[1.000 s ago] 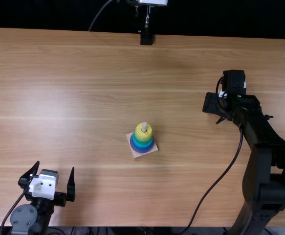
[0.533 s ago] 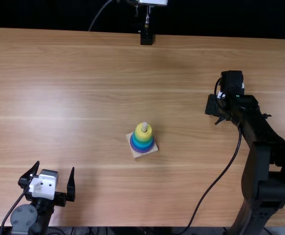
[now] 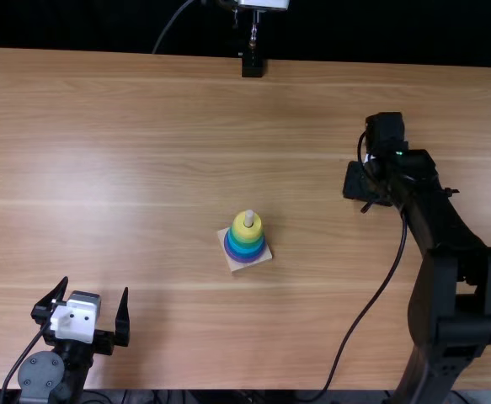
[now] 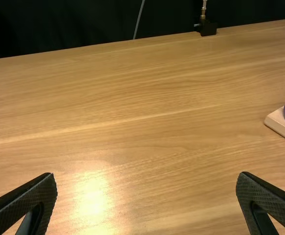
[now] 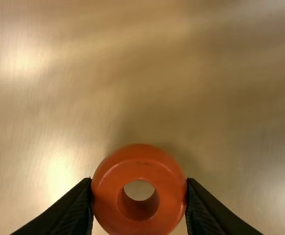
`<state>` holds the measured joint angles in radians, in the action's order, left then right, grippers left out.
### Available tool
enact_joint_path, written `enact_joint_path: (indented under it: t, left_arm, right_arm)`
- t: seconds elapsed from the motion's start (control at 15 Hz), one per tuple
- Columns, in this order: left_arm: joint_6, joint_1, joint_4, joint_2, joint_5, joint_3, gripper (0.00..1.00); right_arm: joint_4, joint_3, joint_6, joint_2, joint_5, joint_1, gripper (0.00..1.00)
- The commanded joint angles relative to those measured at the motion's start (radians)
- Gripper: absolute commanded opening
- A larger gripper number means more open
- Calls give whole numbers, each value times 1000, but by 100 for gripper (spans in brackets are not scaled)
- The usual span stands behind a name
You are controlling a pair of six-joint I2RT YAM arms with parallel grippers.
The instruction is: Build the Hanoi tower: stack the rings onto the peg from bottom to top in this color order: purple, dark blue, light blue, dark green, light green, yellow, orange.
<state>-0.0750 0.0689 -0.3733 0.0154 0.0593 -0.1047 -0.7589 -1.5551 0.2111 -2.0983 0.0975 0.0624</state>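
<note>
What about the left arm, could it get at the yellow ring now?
Probably yes: its gripper is open, and nothing stands between it and the yellow ring, though the reach is hard to judge.

1. Your left gripper (image 3: 95, 284) wears a white plate (image 3: 74, 321) marked with small dark dots; a round grey disc (image 3: 41, 374) sits behind.
2. Its tapering black fingers (image 4: 25, 200) have finely textured faces.
3. Your right arm (image 3: 434, 290) is black, with chunky, angular links and a thin black cable (image 3: 378, 300) curving alongside.
</note>
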Motion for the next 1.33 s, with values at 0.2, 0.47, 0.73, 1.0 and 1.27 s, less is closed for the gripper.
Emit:
enact_joint_path:
  t: [0.2,0.47,0.73,1.0,1.27]
  left_arm:
    - [-13,-11,-81,-15,16,105,100]
    - [-13,-11,-81,-15,16,105,100]
    - [-13,-11,-81,-15,16,105,100]
    - [-13,-11,-81,-15,16,105,100]
    - [-13,-11,-83,-15,16,105,100]
  right_arm:
    - [-402,-218,26,124,-7,114,0]
    - [-525,-338,28,210,-105,241,0]
    - [-527,-398,39,264,-105,405,0]
    - [-569,-445,47,265,-105,511,0]
    - [-577,-445,52,265,-105,537,0]
